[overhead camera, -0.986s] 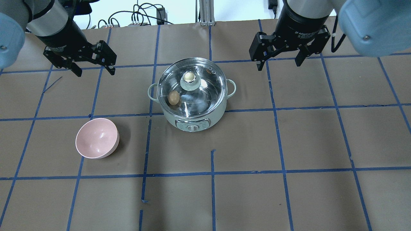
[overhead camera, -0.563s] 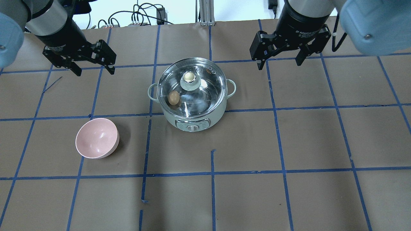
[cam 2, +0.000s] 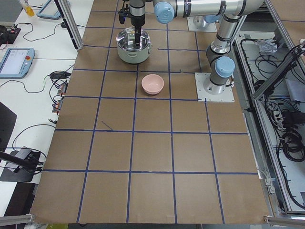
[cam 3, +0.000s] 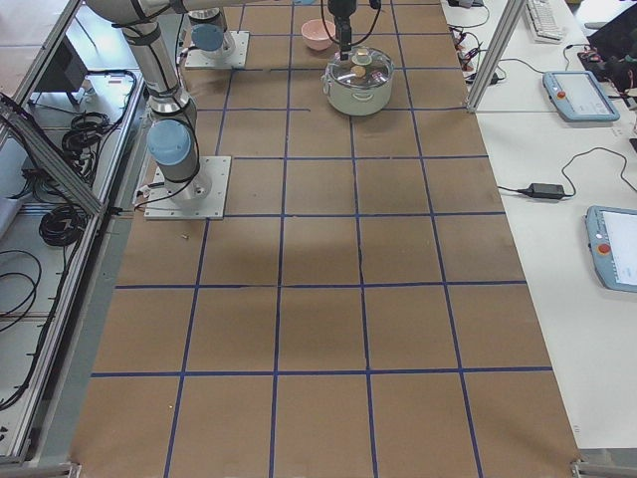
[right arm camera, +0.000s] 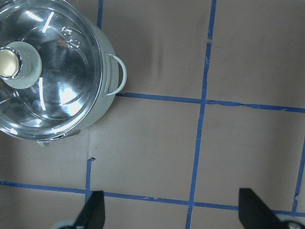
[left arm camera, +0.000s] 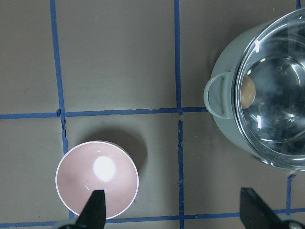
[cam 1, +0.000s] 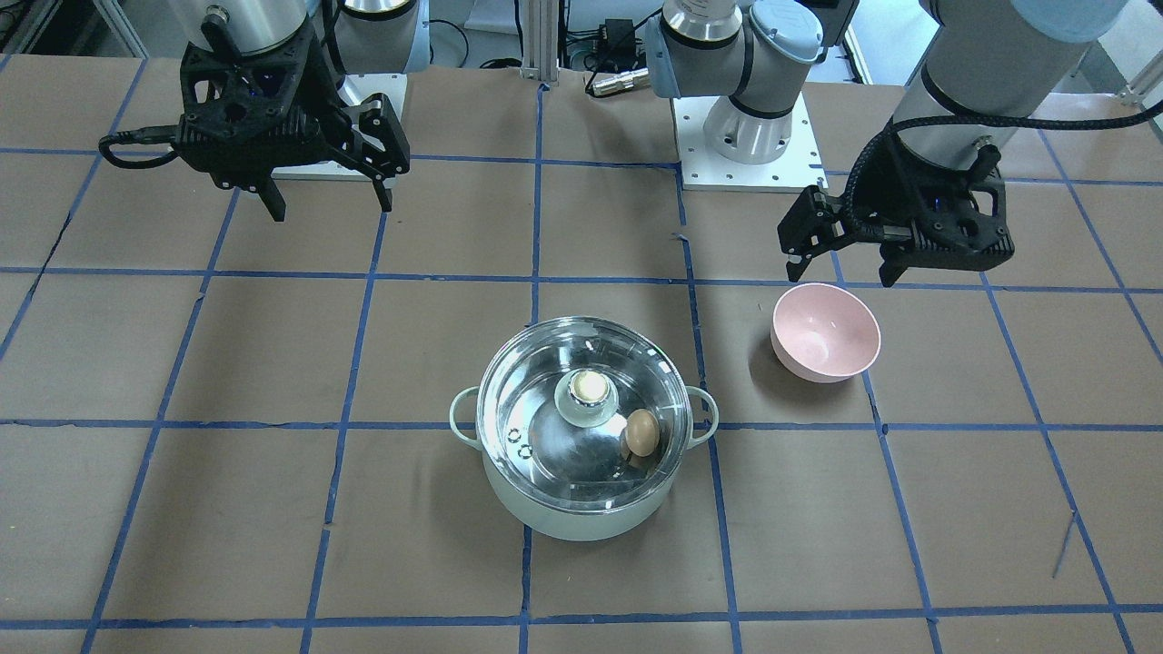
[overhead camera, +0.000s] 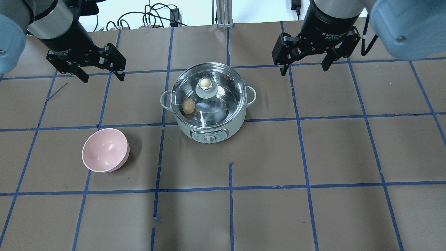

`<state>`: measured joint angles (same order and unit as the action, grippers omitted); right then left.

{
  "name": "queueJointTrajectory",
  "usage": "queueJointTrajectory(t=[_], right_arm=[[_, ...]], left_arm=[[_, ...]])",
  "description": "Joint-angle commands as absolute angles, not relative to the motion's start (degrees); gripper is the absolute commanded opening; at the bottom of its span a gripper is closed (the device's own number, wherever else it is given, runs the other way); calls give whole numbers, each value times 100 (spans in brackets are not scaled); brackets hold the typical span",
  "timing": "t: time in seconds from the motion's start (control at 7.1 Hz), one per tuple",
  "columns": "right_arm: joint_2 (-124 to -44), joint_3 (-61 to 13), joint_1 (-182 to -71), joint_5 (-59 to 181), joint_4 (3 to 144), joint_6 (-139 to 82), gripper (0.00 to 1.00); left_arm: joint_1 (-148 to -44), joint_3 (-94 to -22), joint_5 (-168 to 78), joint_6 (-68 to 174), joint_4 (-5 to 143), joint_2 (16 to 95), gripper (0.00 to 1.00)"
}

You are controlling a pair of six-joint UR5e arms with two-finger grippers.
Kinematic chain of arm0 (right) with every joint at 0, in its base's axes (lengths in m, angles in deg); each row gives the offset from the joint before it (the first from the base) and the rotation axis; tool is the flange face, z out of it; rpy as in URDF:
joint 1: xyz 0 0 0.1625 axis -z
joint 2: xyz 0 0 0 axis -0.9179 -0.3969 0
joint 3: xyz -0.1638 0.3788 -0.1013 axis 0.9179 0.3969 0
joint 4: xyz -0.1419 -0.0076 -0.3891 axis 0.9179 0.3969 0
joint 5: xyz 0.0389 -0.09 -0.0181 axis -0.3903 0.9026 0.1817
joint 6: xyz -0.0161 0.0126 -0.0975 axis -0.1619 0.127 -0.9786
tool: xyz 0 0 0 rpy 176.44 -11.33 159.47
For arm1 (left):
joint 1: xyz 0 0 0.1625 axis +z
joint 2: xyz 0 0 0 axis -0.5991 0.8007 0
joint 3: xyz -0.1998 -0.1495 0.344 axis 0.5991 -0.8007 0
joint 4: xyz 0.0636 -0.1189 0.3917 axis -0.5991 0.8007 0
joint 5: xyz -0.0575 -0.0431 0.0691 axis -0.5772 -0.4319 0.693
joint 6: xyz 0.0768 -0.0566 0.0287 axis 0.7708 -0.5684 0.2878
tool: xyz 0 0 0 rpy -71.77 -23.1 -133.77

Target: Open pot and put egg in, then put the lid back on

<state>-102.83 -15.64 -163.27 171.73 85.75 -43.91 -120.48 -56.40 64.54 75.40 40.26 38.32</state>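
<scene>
The mint-green pot (overhead camera: pixel 230 126) stands mid-table with the glass lid (overhead camera: pixel 223 101) seated on it, beige knob (overhead camera: pixel 205 83) up. The light-brown egg (overhead camera: pixel 188 106) lies inside the pot, seen through the glass near its left wall. It also shows in the front view (cam 1: pixel 641 432) and the left wrist view (left arm camera: pixel 246 92). My left gripper (overhead camera: pixel 103 79) is open and empty, raised behind and to the left of the pot. My right gripper (overhead camera: pixel 302 71) is open and empty, raised behind and to the right of the pot.
An empty pink bowl (overhead camera: pixel 105 150) sits left of and in front of the pot, below my left gripper in the left wrist view (left arm camera: pixel 97 179). Brown paper with blue tape lines covers the table. Cables lie along the far edge.
The right gripper has not moved. The left gripper, pot, lid, egg and bowl have not moved.
</scene>
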Motion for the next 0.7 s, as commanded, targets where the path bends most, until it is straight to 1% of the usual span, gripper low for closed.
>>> queueJointTrajectory(t=[0.0,0.56], right_arm=[[-10283,-1548,-16321,17173,8570,-4391,100],[-10283,-1539,-16356,17173,8579,-4391,100]], left_arm=[[-12048,-5640,6454,7539,4026,3832,100],[-12039,-5649,6463,7539,4026,3832,100]])
